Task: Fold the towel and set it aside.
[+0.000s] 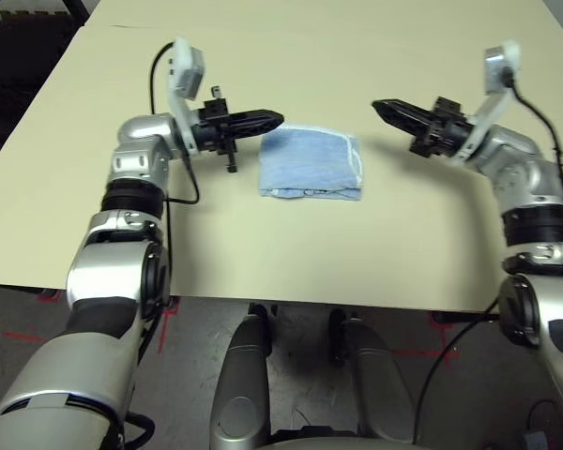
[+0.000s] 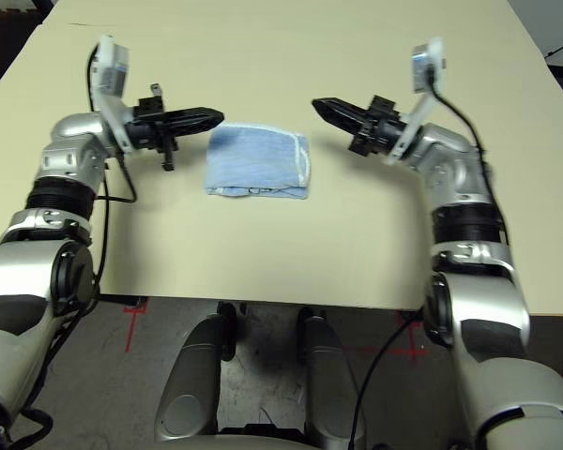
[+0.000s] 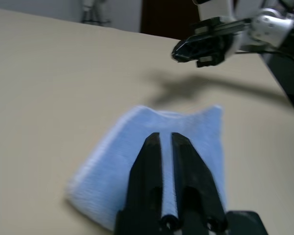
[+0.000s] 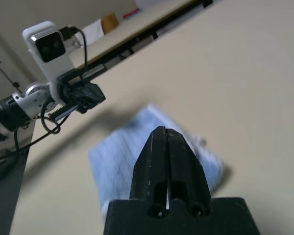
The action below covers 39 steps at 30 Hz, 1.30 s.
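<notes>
Now: left gripper (image 1: 274,119) narrowly parted, empty, just off the towel's left edge | right gripper (image 1: 379,107) nearly pressed together, empty, apart from towel | towel (image 1: 311,163) folded on table (image 1: 263,253) between them; black marks indistinct

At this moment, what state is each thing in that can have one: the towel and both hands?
towel: folded into a compact rectangle, lying flat on the table, held by nothing.
left hand: empty, above the table at the towel's left edge, pointing right; fingers a narrow slit apart.
right hand: empty, clear of the towel on its right, pointing left; fingers nearly together.
</notes>
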Available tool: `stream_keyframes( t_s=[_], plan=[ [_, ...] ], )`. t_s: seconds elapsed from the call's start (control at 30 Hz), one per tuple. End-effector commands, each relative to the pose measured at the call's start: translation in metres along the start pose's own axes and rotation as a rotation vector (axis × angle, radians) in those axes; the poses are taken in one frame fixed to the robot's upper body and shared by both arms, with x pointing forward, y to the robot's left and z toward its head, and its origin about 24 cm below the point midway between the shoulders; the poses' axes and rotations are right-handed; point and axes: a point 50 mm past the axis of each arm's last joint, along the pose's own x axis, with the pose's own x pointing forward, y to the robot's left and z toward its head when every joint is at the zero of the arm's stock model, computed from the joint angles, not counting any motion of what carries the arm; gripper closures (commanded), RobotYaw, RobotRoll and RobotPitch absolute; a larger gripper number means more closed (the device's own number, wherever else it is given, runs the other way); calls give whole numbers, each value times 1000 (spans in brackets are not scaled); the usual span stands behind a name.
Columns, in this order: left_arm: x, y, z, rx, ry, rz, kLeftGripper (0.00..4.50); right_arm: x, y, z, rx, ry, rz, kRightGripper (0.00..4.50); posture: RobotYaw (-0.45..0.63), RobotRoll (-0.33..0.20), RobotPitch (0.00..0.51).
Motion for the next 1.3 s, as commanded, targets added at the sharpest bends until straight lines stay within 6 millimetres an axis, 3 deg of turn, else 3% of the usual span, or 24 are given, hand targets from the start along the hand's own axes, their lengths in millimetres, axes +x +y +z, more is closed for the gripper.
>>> stream_keyframes(
  t_s=[0.03,0.13,0.27,0.3,0.57,0.83,1.13,1.3],
  plan=[
    [-7,-10,-5,60,47,-73,2759,-20,7,-8,-17,107,12,3022,66,0,286],
    [-10,-12,-8,81,78,-95,1641,-26,9,-13,85,123,-14,1971,55,0,288],
    [-11,-13,-9,105,104,-112,124,-31,7,-16,356,137,-93,483,54,0,288],
    [-11,-14,-8,113,108,-117,0,-31,7,-16,407,147,-96,90,57,0,288],
    [-13,-14,-6,130,113,-127,0,-22,5,-13,639,124,-113,39,74,0,291],
    [-15,-18,-8,130,108,-129,0,-5,4,-28,758,144,-106,39,102,0,301],
    [-14,-22,-11,126,110,-140,0,30,4,-40,785,174,-84,39,104,0,299],
    [-10,-22,-9,132,103,-150,0,61,7,-42,783,186,-42,39,117,0,295]
  ],
)
